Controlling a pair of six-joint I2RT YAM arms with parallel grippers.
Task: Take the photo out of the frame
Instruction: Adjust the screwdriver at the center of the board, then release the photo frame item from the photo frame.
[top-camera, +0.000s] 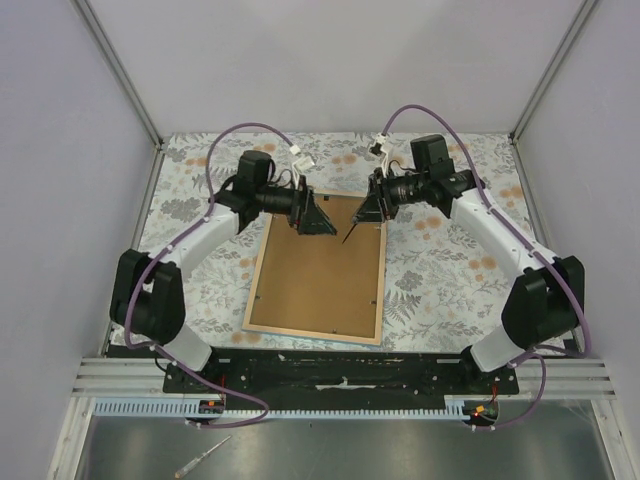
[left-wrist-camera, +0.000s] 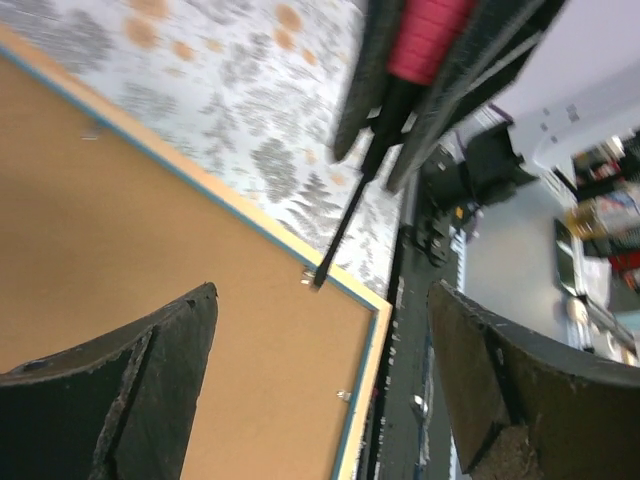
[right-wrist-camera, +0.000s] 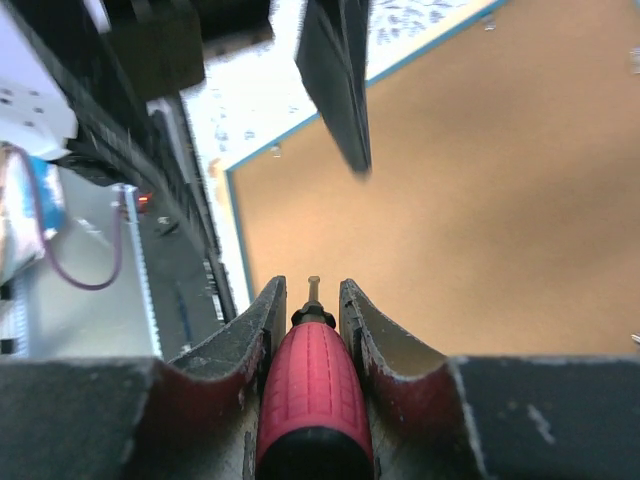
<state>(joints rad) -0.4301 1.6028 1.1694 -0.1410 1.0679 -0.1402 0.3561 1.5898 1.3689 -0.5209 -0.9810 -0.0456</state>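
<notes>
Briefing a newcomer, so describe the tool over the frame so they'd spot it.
On the floral table lies the frame, back up. Over it the right pincer grips a screwdriver; its ribbed red handle and thin dark shaft mark it out from the black fingers.

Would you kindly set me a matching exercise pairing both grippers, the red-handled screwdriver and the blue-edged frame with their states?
Things:
1 left gripper
2 right gripper
3 red-handled black-shafted screwdriver
4 thin blue-edged rectangular picture frame

States:
A lying back-up on the floral table cover
B open, holding nothing
C shut on the tool
D held, tip pointing at the frame's back

Pairs: 1-B, 2-C, 3-D, 4-A.
</notes>
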